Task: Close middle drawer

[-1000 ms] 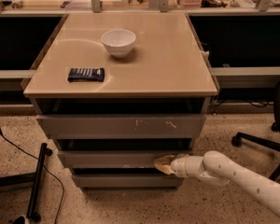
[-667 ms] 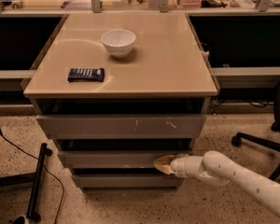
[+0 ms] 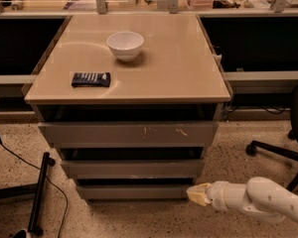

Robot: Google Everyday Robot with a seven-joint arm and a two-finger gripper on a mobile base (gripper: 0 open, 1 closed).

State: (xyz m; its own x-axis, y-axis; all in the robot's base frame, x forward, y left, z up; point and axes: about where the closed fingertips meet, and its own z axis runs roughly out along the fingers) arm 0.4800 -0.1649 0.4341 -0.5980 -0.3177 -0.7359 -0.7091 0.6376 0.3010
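Note:
The middle drawer (image 3: 131,168) is the plain grey front in the middle of the cabinet's three fronts. A dark gap shows above it, and it sits further back than the scratched top front (image 3: 129,133). My gripper (image 3: 197,194), with a yellowish tip on a white arm, is low at the right. It is beside the right end of the bottom front (image 3: 131,191), below and to the right of the middle drawer and apart from it.
A white bowl (image 3: 125,44) and a dark flat packet (image 3: 91,79) lie on the beige cabinet top (image 3: 179,78). An office chair base (image 3: 268,151) stands on the floor at the right. A black stand leg (image 3: 39,192) and a cable lie at the left.
My gripper was against the right part of the middle drawer's front. It has moved down and to the right, away from it. The drawer front looks unchanged.

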